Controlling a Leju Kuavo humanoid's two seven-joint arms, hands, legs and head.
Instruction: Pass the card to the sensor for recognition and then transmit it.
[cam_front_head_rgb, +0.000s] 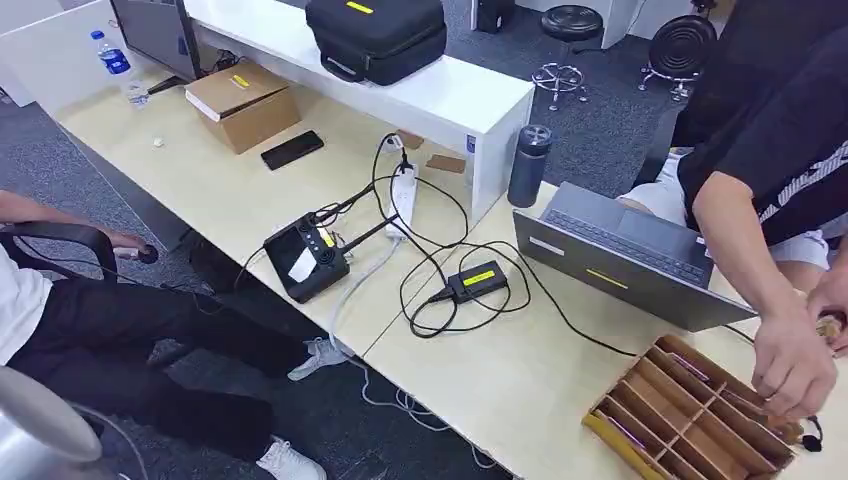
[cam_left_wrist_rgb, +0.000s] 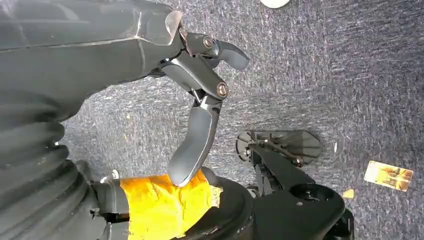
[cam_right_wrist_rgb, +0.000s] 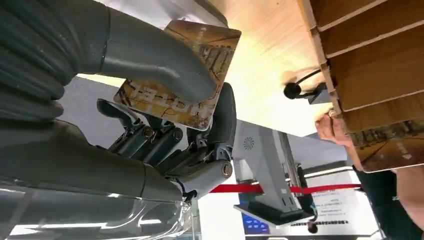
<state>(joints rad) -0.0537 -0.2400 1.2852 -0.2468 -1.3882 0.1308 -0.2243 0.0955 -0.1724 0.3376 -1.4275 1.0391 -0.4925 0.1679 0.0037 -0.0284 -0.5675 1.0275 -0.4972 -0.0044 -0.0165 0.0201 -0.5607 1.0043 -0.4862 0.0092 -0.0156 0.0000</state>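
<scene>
Brown card (cam_right_wrist_rgb: 175, 80) in right robot hand (cam_right_wrist_rgb: 170, 125)

Bright, even indoor light (soft shadows), with perhaps slight blur in the close wrist views.

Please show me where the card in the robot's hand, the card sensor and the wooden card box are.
card (cam_right_wrist_rgb: 200, 52): right wrist view, its printed face.
card sensor (cam_front_head_rgb: 307, 258): head view, its dark top.
wooden card box (cam_front_head_rgb: 668, 395): head view, an inner divider.
</scene>
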